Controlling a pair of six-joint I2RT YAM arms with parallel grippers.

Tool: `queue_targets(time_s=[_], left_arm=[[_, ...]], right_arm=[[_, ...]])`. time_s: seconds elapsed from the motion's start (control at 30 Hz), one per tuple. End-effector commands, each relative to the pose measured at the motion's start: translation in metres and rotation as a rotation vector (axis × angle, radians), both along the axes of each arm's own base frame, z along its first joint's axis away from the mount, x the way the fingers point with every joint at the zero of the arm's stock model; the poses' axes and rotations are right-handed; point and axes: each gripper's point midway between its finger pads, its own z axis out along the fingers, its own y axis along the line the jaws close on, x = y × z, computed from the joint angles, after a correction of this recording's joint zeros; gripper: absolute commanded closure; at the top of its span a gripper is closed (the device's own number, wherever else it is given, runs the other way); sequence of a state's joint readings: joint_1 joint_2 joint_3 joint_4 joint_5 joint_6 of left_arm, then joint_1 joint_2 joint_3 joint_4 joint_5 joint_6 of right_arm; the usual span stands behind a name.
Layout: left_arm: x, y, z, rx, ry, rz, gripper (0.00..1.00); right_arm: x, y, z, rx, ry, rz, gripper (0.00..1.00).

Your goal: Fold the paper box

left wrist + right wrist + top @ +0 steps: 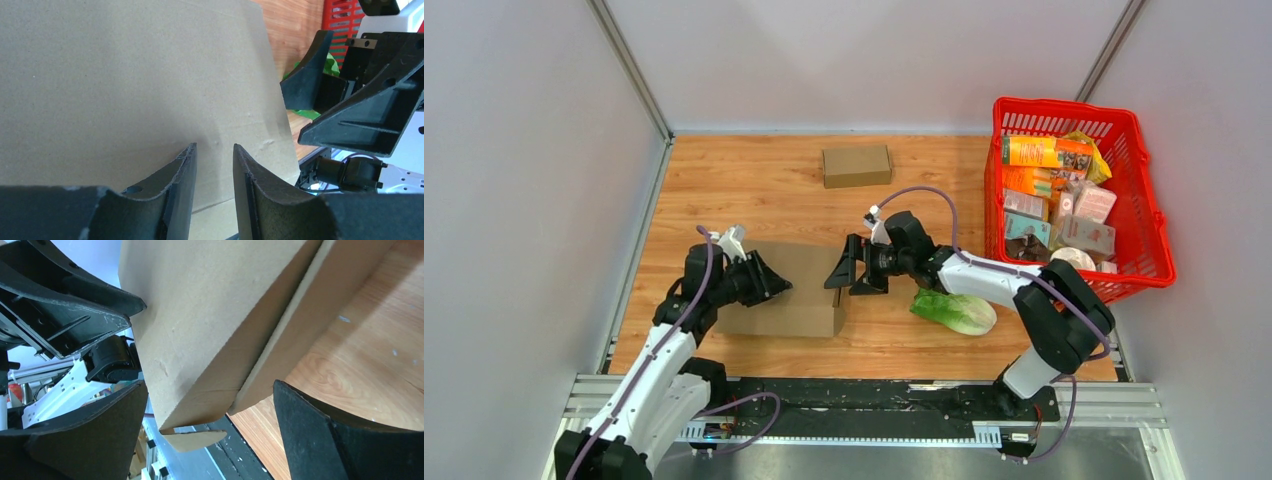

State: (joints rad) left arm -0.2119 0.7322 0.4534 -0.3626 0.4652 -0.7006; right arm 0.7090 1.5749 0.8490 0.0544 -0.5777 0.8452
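The left gripper (jaws slightly apart) faces the paper box, right gripper beside it.

The left arm reaches forward from its base and turns to the right. Its left hand is held low, and the two fingers stand only a little apart, with a narrow gap between them. The right arm bends at the elbow and stretches to the left, so the right hand faces the left one, near it but not touching, with its fingers spread wide.
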Motion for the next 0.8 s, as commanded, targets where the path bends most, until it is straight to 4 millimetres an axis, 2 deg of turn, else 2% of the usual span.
queue_targets(time_s=[0.0, 0.07, 0.1, 0.17, 0.2, 0.23, 0.27, 0.3, 0.37, 0.4, 0.5, 0.6, 0.63, 0.73, 0.77], left_arm=[[0.003, 0.004, -0.004, 0.036, 0.014, 0.009, 0.59], [0.001, 0.008, 0.000, 0.067, 0.006, 0.007, 0.58], [0.007, 0.012, 0.015, 0.085, -0.040, 0.026, 0.57], [0.004, 0.023, 0.019, 0.156, -0.043, 0.034, 0.53], [0.010, 0.028, 0.032, 0.186, -0.072, 0.056, 0.51], [0.011, 0.031, 0.036, 0.213, -0.087, 0.045, 0.50], [0.009, 0.033, 0.038, 0.231, -0.073, 0.038, 0.50], [0.013, 0.034, 0.047, 0.238, -0.079, 0.037, 0.50], [0.011, 0.037, 0.050, 0.254, -0.066, 0.020, 0.50], [0.013, 0.037, 0.057, 0.254, -0.078, 0.018, 0.50], [0.012, 0.039, 0.063, 0.255, -0.094, 0.010, 0.50], [0.013, 0.045, 0.063, 0.273, -0.093, 0.022, 0.50], [0.013, 0.047, 0.061, 0.280, -0.090, 0.024, 0.50], [0.012, 0.056, 0.058, 0.295, -0.075, 0.047, 0.50], [0.012, 0.059, 0.056, 0.291, -0.065, 0.058, 0.50]], right_arm=[[0.000, 0.022, 0.021, 0.118, -0.040, 0.059, 0.02], [0.001, 0.024, 0.020, 0.131, -0.028, 0.059, 0.02], [0.001, 0.026, 0.024, 0.143, -0.028, 0.067, 0.02], [0.004, 0.030, 0.021, 0.150, 0.007, 0.053, 0.02], [0.006, 0.032, 0.021, 0.157, 0.020, 0.039, 0.03], [0.008, 0.033, 0.016, 0.151, 0.050, 0.021, 0.04], [0.010, 0.034, 0.013, 0.146, 0.055, 0.010, 0.11], [0.014, 0.032, 0.007, 0.126, 0.055, -0.013, 0.13], [0.014, 0.028, 0.000, 0.089, 0.014, -0.011, 0.19], [0.015, 0.022, -0.009, 0.037, 0.014, -0.034, 0.20], [0.013, 0.011, -0.015, -0.027, -0.032, -0.025, 0.20], [0.010, 0.009, -0.021, -0.031, -0.038, -0.009, 0.23], [0.008, 0.010, -0.023, -0.024, -0.035, -0.003, 0.26], [0.004, 0.012, -0.030, 0.004, -0.015, 0.010, 0.47], [0.004, 0.012, -0.032, 0.013, -0.022, 0.011, 0.49]])
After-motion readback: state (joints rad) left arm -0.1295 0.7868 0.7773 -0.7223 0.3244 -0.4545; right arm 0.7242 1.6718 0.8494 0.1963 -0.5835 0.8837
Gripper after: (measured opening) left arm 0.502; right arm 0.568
